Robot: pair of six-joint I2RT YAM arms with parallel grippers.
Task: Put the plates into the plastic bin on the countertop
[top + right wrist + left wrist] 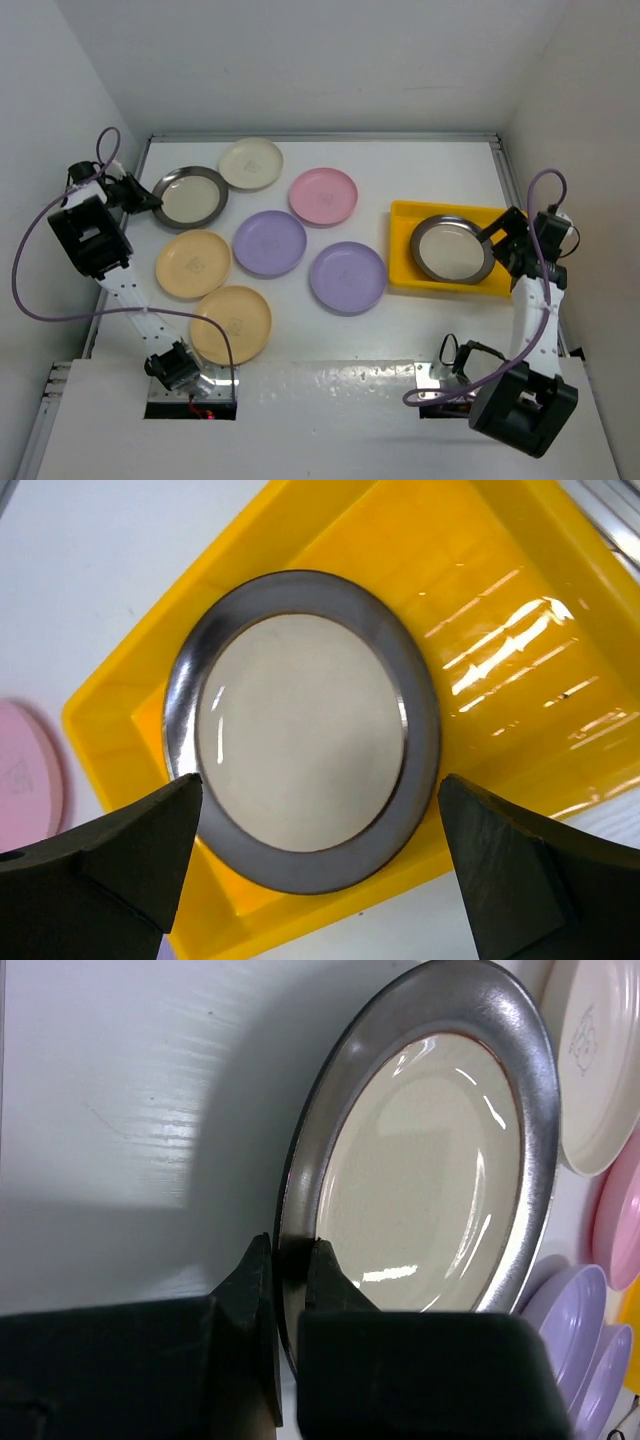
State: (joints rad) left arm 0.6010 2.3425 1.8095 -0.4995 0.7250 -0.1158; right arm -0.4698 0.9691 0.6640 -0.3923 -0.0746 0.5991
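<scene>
My left gripper (pixel 152 201) (pixel 290 1258) is shut on the left rim of a silver-rimmed plate (pixel 190 196) (pixel 430 1160) at the back left of the white countertop (pixel 430 180). A second silver-rimmed plate (pixel 452 249) (pixel 300 740) lies flat in the yellow plastic bin (pixel 400 272) (pixel 480 610) on the right. My right gripper (pixel 495 236) (pixel 320 780) hangs open just above that plate's right edge, holding nothing. Loose on the counter lie a cream plate (pixel 251 163), a pink plate (pixel 323 196), two lavender plates (pixel 269 243) (pixel 347 277) and two tan plates (pixel 193 264) (pixel 231 324).
Metal rails (pixel 505 170) edge the countertop at the back and sides, with white walls close behind. The cream plate is beside the silver plate held by the left gripper. Purple cables (pixel 40 290) loop beside both arms.
</scene>
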